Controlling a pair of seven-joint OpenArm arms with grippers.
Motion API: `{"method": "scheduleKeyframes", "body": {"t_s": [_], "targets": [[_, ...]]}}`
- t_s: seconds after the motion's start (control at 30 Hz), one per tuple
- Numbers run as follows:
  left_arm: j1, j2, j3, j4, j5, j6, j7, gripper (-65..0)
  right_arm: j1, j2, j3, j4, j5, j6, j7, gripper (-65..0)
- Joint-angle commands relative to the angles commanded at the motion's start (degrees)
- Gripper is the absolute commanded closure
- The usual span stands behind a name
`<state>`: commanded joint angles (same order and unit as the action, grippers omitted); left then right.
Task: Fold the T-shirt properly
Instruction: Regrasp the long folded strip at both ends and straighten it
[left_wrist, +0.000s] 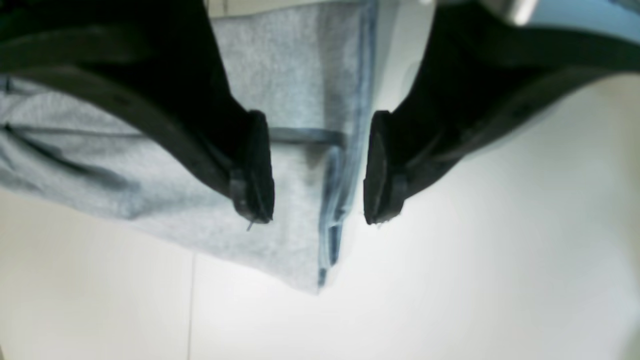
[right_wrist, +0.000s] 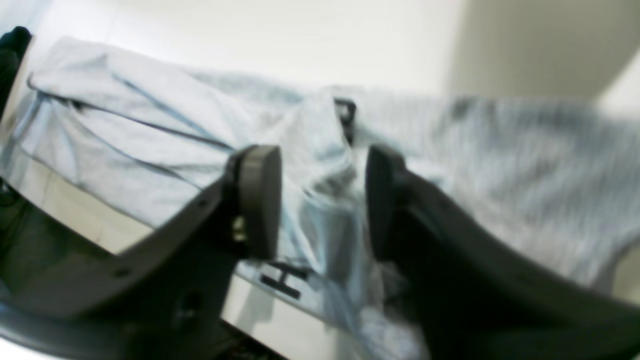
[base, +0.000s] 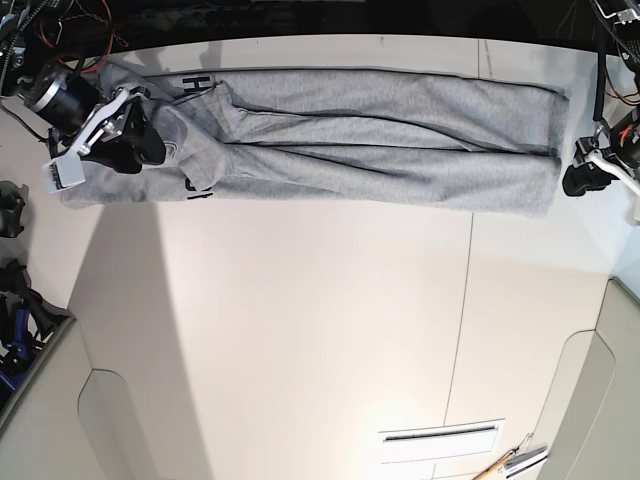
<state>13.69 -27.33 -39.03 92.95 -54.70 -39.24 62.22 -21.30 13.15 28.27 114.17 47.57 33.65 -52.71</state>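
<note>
Across the table (base: 300, 330), T-shirt (base: 380, 140) folded lengthwise, both claws spread, right claw (right_wrist: 320, 200) seemingly straddling bunched cloth.

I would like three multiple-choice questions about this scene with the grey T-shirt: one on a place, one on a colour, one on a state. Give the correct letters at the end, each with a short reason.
1. Where does the T-shirt lie on the table in the base view?
A. along the far edge
B. in the centre
C. at the near edge

2. What colour is the lettering on the shirt?
A. red
B. black
C. white

3. How is the left tool?
A. shut on cloth
B. open over the shirt's edge
C. out of view

Answers: 1 A, it stretches across the top of the base view. 2 B, dark letters show near the right tool. 3 B, a clear gap separates its pads.
</note>
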Motion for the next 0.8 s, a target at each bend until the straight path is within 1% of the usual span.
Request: {"method": "scheduleKeyframes", "body": {"t_s": [0.03, 0.07, 0.13, 0.2, 0.3, 0.47, 0.57, 0.63, 0.7, 0.8], "targets": [[0.4, 0.0, 0.0, 0.0, 0.0, 0.0, 0.0, -32.8, 0.2, 0.0, 0.0, 0.9, -0.3, 0.00, 0.7, -4.1], [1.0, 0.0, 0.1, 0.0, -0.4, 0.0, -0.3, -33.6, 0.5, 0.0, 0.0, 1.2, -1.4, 0.00, 2.0, 0.0], [2.4, 0.1, 0.1, -0.1, -0.8, 0.0, -1.0, -36.8, 1.5, 0.0, 0.0, 0.9, -4.7, -0.04, 4.2, 0.0], [3.8, 0.0, 0.1, -0.1, -0.8, 0.0, -2.4, -39.4, 2.6, 0.0, 0.0, -0.2, -6.7, -0.46, 4.7, 0.0], [4.9, 0.5, 0.1, -0.1, -0.8, 0.0, -3.3, -39.6, 2.7, 0.1, 0.0, -3.8, -8.7, -0.44, 5.0, 0.0], [4.9, 3.8, 0.1, -0.1, -0.8, -0.7, -3.3, -39.6, 2.7, 0.2, 0.0, -13.9, -8.8, -0.42, 6.6, 0.0], [4.9, 5.2, 0.3, -0.1, -0.7, -0.7, -3.4, -39.6, 2.7, 0.2, 0.0, -17.7, -8.7, -0.42, 6.6, 0.0], [4.9, 5.3, 0.5, -0.1, 1.0, -0.7, -4.6, -39.6, 2.7, 0.2, 0.0, -18.4, -8.7, -0.42, 6.6, 0.0], [4.9, 5.2, 0.5, -0.1, 3.9, -0.7, -6.8, -39.6, 2.7, 0.2, 0.0, -18.4, -8.5, -0.42, 6.6, 0.0], [4.9, 5.2, 0.5, -0.1, 5.8, -0.7, -8.1, -39.6, 2.7, 0.2, 0.0, -18.4, -8.5, -0.42, 6.3, 0.0]]}}
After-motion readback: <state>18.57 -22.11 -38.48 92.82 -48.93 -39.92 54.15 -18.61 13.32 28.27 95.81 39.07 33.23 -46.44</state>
